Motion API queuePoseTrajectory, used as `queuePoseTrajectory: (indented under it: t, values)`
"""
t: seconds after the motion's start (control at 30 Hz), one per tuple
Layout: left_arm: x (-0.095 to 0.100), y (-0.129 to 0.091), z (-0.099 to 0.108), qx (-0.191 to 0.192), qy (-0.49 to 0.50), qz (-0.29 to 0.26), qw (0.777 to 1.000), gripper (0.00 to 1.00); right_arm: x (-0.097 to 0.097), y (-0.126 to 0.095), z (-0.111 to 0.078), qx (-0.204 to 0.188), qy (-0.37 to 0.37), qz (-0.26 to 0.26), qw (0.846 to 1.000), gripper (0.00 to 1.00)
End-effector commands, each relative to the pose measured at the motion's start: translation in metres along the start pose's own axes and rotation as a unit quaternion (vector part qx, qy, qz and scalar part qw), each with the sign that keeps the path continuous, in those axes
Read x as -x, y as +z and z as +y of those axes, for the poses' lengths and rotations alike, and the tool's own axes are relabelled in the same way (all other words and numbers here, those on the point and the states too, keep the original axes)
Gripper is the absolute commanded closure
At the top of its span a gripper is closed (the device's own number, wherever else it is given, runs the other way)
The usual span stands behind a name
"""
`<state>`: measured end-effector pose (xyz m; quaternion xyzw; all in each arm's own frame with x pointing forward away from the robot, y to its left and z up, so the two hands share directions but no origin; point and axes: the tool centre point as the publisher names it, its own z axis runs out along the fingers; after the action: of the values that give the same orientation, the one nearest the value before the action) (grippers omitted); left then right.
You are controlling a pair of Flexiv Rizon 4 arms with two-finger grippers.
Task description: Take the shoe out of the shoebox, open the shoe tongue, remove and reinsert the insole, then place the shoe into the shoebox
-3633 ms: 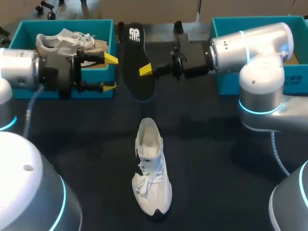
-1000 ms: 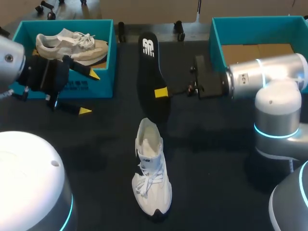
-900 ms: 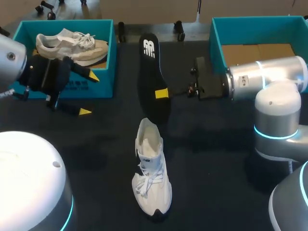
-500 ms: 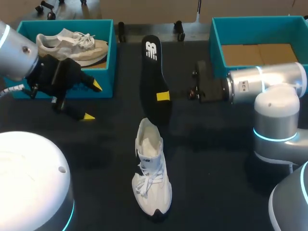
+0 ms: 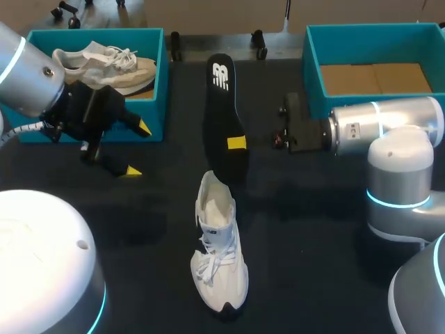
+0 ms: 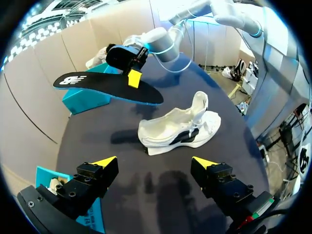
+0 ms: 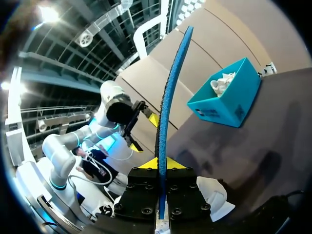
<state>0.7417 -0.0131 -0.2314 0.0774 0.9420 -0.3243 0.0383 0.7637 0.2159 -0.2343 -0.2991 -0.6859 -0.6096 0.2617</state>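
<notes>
Head view: my right gripper (image 5: 236, 142) clamps the insole (image 5: 224, 104), long axis in line with the shoe (image 5: 219, 243), near end at its heel opening, mid-table. Left wrist: my left gripper (image 6: 155, 162) spread, empty, shoe ahead. Right wrist: insole edge-on between fingers.

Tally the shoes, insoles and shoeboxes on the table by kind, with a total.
Shoes: 2 (white shoe on the table, beige shoe in the left shoebox)
Insoles: 1 (black insole, held by the right gripper)
Shoeboxes: 2 (left shoebox, right shoebox)
Total: 5
</notes>
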Motion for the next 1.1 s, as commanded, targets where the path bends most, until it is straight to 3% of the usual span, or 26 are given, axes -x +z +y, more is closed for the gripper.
queuePoseTrajectory:
  t: [0.03, 0.4, 0.57, 1.1]
  values:
    - [-0.006, 0.019, 0.008, 0.019, -0.034, 0.026, 0.999, 0.0, -0.002, 0.013, -0.004, -0.01, 0.0, -0.009, 1.0, 1.0]
    - [-0.025, 0.049, 0.024, 0.02, -0.069, 0.071, 0.995, 0.0, 0.016, 0.037, -0.005, -0.027, -0.018, -0.002, 0.999, 1.0]
    - [-0.031, 0.057, 0.025, 0.027, -0.057, 0.079, 0.995, 0.0, 0.036, 0.044, -0.027, 0.02, -0.003, -0.005, 1.0, 1.0]
    - [-0.033, 0.063, 0.027, 0.023, -0.061, 0.092, 0.994, 0.0, 0.036, 0.044, -0.027, 0.02, -0.003, -0.005, 1.0, 1.0]
